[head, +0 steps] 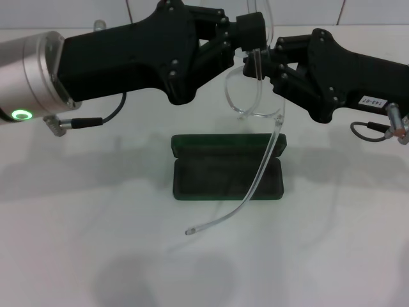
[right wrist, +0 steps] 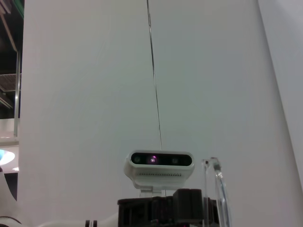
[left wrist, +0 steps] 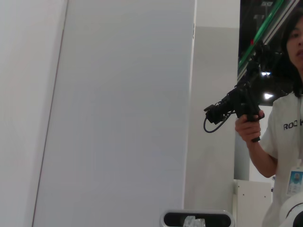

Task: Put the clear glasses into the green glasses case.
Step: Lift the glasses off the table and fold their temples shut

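The clear glasses hang in the air above the green glasses case, which lies open on the white table with its lid towards the back. One long temple arm droops over the case towards me. Another temple points upward. My left gripper comes in from the left and is shut on the upper part of the frame. From the right, my right gripper is shut on the frame just beside it. In the right wrist view a piece of the clear glasses shows.
The white table stretches all around the case. A person holding a black device stands off to the side in the left wrist view. The left wrist camera faces the right wrist.
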